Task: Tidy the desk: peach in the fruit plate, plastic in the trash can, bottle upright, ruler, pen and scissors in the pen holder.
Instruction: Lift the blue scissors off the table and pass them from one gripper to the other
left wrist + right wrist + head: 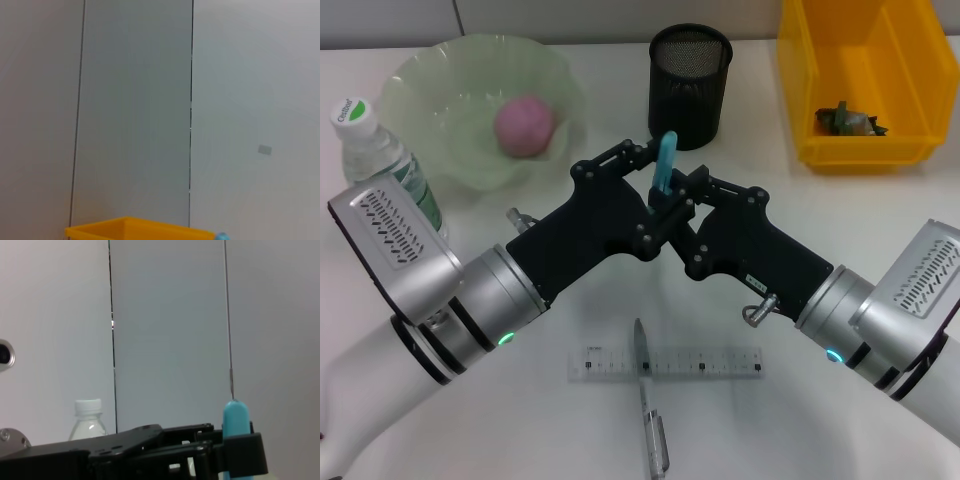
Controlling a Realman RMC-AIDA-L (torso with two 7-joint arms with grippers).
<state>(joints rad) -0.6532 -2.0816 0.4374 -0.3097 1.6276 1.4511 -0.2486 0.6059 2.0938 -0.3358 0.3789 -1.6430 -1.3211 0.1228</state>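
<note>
Both grippers meet over the middle of the desk. My right gripper is shut on the scissors, whose blue handle sticks up above the fingers; the blades are hidden. The left gripper closes in on the same spot from the other side. In the right wrist view the blue scissors handle stands between the fingers of the black left gripper. The pink peach lies in the green fruit plate. The bottle stands upright at far left. Ruler and pen lie near the front edge. The black mesh pen holder stands just behind the grippers.
The yellow trash can at back right holds crumpled plastic; its rim shows in the left wrist view. A grey partition wall fills both wrist views. The pen lies across the ruler.
</note>
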